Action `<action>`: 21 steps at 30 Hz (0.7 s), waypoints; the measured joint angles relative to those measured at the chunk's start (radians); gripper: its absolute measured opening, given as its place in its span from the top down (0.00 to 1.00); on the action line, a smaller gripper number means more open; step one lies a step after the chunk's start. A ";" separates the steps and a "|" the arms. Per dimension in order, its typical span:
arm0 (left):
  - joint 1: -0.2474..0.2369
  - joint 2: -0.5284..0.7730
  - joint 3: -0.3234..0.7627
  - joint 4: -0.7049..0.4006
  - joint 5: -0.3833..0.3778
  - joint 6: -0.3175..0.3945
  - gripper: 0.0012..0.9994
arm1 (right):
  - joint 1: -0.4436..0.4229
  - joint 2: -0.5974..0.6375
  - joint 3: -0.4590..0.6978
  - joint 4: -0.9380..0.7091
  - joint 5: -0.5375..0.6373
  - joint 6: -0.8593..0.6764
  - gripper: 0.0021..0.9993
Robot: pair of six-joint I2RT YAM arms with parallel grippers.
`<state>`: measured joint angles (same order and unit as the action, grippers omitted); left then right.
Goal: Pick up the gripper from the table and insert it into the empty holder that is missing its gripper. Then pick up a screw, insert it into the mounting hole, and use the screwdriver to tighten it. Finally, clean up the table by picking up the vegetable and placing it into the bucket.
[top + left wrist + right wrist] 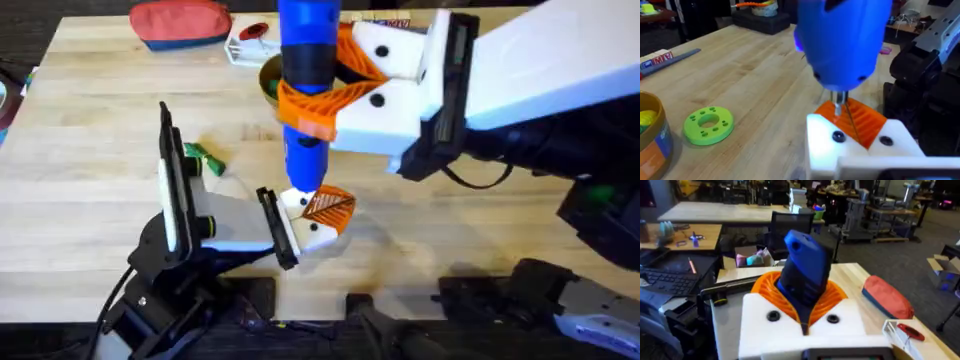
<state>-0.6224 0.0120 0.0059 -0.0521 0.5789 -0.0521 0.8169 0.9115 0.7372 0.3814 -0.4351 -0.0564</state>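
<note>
Above the table's middle, the right gripper [335, 95] clamps the blue screwdriver [305, 60] upright, tip down at the left gripper's [290, 232] closed fingers

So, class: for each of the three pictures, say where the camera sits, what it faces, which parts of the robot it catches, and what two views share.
Overhead: above the table, looking down and forward; the right gripper clamps the screwdriver upright over the left gripper.
Left wrist: on the left arm, low, facing the screwdriver tip at the left gripper's closed fingers; green disc beside.
Right wrist: on the right arm, facing the room; its white fingers grip the screwdriver.
Shared: all views show the blue screwdriver.
</note>
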 joint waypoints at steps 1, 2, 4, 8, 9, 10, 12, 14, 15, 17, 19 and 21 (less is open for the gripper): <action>0.000 0.000 0.000 0.000 0.000 0.000 1.00 | 0.000 0.000 0.000 0.012 0.000 0.000 0.99; 0.000 0.000 0.000 0.000 0.000 0.000 1.00 | 0.000 0.000 0.000 0.023 0.000 0.000 0.99; 0.000 0.000 0.000 0.000 0.000 0.000 1.00 | 0.000 0.000 0.000 0.031 0.000 0.000 0.99; 0.000 0.000 0.000 0.000 0.000 0.000 1.00 | 0.000 0.000 0.000 0.016 0.000 0.000 0.99; 0.000 0.000 0.000 0.000 0.000 0.000 1.00 | 0.000 0.000 0.000 0.016 0.000 0.000 0.99; 0.000 0.000 0.000 0.000 0.000 0.000 1.00 | 0.000 0.000 0.000 0.016 0.000 0.000 0.99; 0.000 0.000 0.000 0.000 0.000 0.000 1.00 | 0.000 0.000 0.000 0.016 0.000 0.000 0.99; 0.000 0.000 0.000 0.000 0.000 0.000 1.00 | 0.001 0.000 0.000 0.016 0.000 0.000 0.99; 0.000 0.000 0.000 0.000 0.000 0.000 1.00 | 0.001 0.000 0.000 0.016 0.000 0.000 0.99; 0.000 0.000 0.000 0.000 0.000 0.000 1.00 | 0.001 0.000 0.000 0.016 0.000 0.000 0.99; 0.000 0.000 0.000 0.000 0.000 0.000 1.00 | 0.001 0.000 0.000 0.015 0.000 0.000 0.99; 0.000 0.000 0.000 0.000 0.000 0.000 1.00 | 0.001 0.000 0.000 0.013 0.000 0.001 0.99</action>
<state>-0.6224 0.0120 0.0059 -0.0521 0.5789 -0.0521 0.8181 0.9115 0.7372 0.3944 -0.4355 -0.0555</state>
